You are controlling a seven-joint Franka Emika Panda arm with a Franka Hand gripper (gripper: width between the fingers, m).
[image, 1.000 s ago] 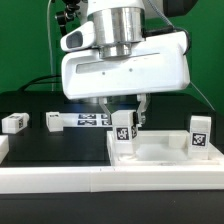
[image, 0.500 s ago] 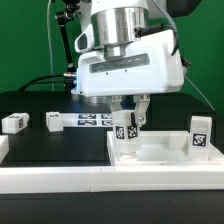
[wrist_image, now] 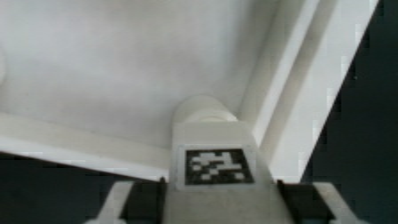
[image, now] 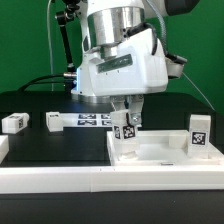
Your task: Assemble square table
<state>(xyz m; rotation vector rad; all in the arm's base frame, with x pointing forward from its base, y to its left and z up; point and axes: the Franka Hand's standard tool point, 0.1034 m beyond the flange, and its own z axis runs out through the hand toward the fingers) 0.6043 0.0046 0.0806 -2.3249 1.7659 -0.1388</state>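
The white square table top (image: 165, 160) lies at the front right of the exterior view, its raised rim showing. My gripper (image: 126, 126) stands over its near-left corner, shut on a white tagged leg (image: 125, 133) that is upright on the slab. In the wrist view the same leg (wrist_image: 214, 150) sits between my two fingers, its rounded end against the table top's surface (wrist_image: 107, 70) close to the rim (wrist_image: 294, 80). A second leg (image: 200, 135) stands upright on the table top's right side. Two more legs (image: 14, 122) (image: 52, 121) lie on the black table at the exterior view's left.
The marker board (image: 93, 121) lies flat behind the gripper. A long white border rail (image: 60, 180) runs along the front edge. The arm's white wrist housing (image: 120, 65) hangs large over the middle, hiding what is behind it.
The wrist has turned about its vertical axis while keeping hold of the leg. The leg stays at the same corner of the table top.
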